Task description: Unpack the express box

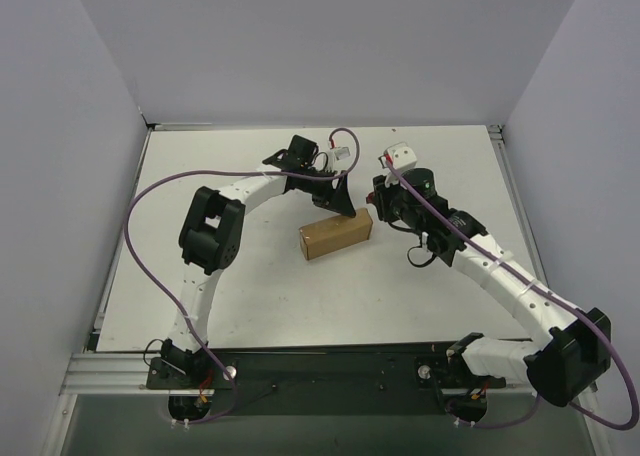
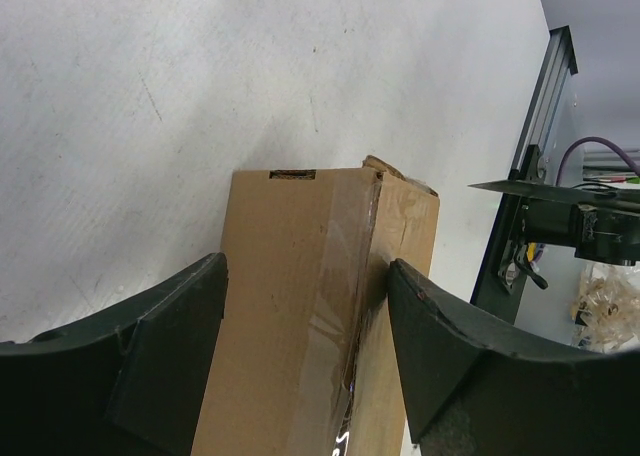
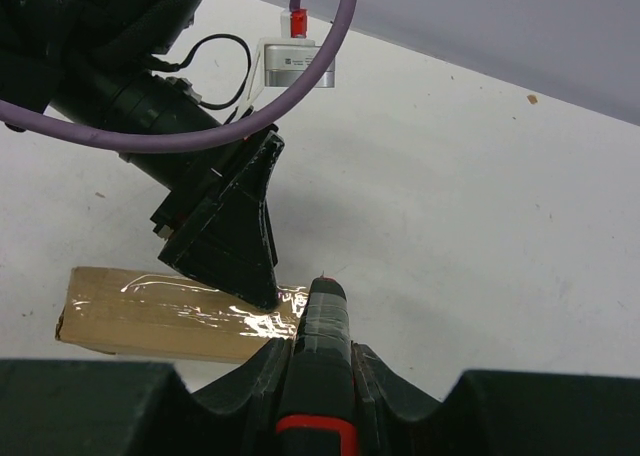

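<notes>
The express box (image 1: 336, 234) is a small tan carton lying in the middle of the white table, with glossy tape along its top seam. My left gripper (image 1: 345, 201) stands over its right end. In the left wrist view the jaws (image 2: 308, 266) are wide apart and the box (image 2: 300, 306) runs between and under both fingers, its seam split beside the right finger (image 2: 450, 356). My right gripper (image 3: 325, 361) is shut on the red-and-black utility knife (image 3: 322, 376). The knife tip is in the air, clear of the box's right end (image 3: 170, 311) and the left finger (image 3: 235, 236).
Grey walls close in the table (image 1: 250, 306) at the back and both sides. A black rail (image 1: 330, 371) runs along the near edge by the arm bases. Purple cables loop over both arms (image 3: 335, 36).
</notes>
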You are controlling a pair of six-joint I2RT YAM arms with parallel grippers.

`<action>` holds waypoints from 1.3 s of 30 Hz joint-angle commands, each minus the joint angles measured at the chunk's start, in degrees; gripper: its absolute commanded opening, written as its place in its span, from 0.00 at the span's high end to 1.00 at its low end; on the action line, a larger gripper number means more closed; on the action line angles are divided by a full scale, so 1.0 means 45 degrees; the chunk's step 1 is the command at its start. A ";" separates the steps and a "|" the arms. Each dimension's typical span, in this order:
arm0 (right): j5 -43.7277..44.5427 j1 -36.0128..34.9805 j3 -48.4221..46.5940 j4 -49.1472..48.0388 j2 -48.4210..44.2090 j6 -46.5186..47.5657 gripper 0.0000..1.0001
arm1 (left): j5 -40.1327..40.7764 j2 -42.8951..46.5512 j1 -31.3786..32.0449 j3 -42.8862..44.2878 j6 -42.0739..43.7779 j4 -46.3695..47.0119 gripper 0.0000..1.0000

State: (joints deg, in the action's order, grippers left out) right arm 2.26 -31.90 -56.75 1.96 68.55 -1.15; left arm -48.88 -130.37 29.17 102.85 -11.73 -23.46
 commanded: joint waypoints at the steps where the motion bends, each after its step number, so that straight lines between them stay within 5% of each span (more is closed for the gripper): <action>1: 0.0747 -0.0079 0.0014 -0.0590 0.0117 0.0138 1.00 | 0.0824 -0.0053 -0.0056 -0.0336 0.0067 0.0488 0.27; 39: 0.0552 -0.0177 -0.0182 -0.0298 0.0625 0.0428 1.00 | 0.0824 -0.0346 -0.0076 -0.0316 -0.0422 0.0820 0.28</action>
State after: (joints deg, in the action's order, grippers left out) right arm 2.68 -32.12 -56.64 2.07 72.44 -0.99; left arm -48.88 -130.37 29.15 102.19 -14.72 -21.15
